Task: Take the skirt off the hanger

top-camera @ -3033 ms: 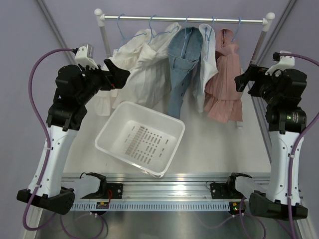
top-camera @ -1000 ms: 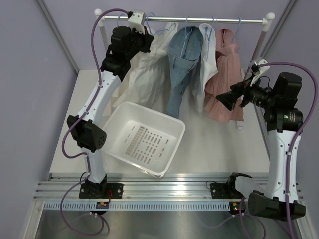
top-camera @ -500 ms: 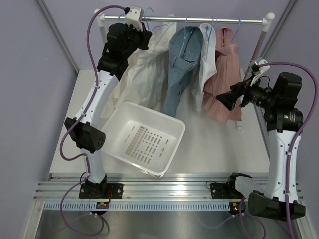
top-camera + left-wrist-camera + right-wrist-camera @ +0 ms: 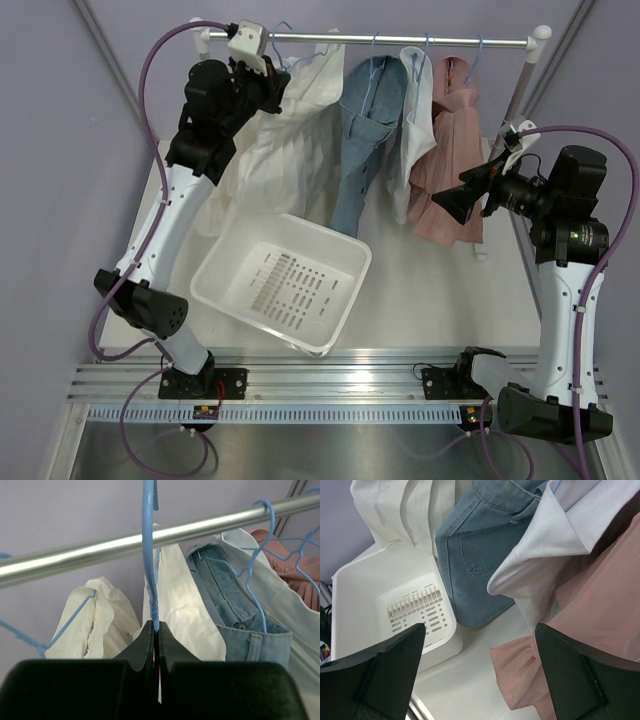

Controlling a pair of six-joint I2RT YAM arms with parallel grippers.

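While the right hand point(image 4: 443, 205) gapes wide beside the pink dress point(image 4: 452, 165), touching nothing, the left hand point(image 4: 155, 628) is clenched on the neck of the blue hanger point(image 4: 149, 555) at the rail point(image 4: 75, 556), with the white skirt point(image 4: 265, 150) draped below.

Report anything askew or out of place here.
The white basket sits askew on the table. The white garment hangs bunched and slanted where the left end effector pinches its blue hanger.
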